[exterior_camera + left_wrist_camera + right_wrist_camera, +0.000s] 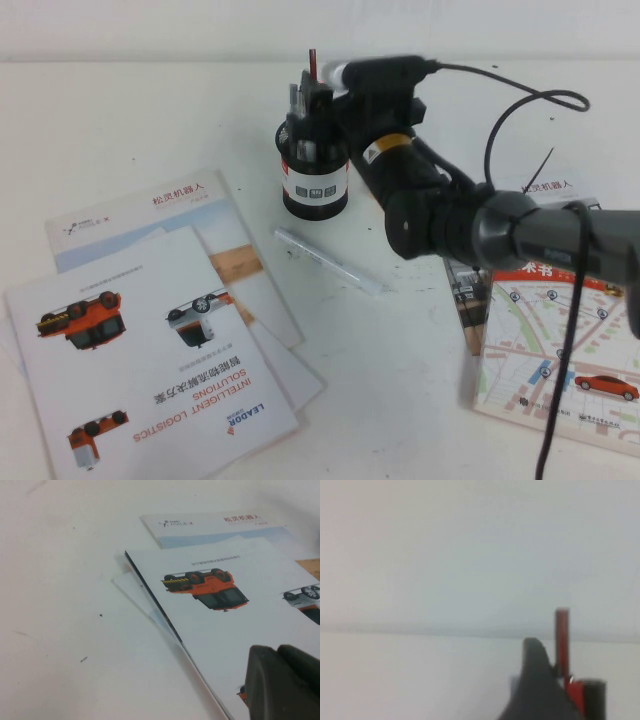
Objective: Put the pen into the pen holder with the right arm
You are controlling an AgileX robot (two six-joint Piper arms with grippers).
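The pen holder (316,172), a black mesh cup with a white label band, stands at the table's back middle. My right gripper (308,97) hangs just above its mouth, fingers apart and holding nothing. In the right wrist view one dark finger (535,685) stands beside a red stick (562,640) and a black cylindrical end (593,698) that looks like the pen's cap, upright and free. In the high view the red stick shows beside the gripper. My left gripper (281,682) shows only in the left wrist view, low over a brochure, its two dark fingers together.
A slim all-white pen with a translucent cap (330,260) lies in front of the holder. Brochures (150,350) overlap at the front left, and a map booklet (560,340) lies at the right under the right arm. Black cables (520,110) loop behind the arm.
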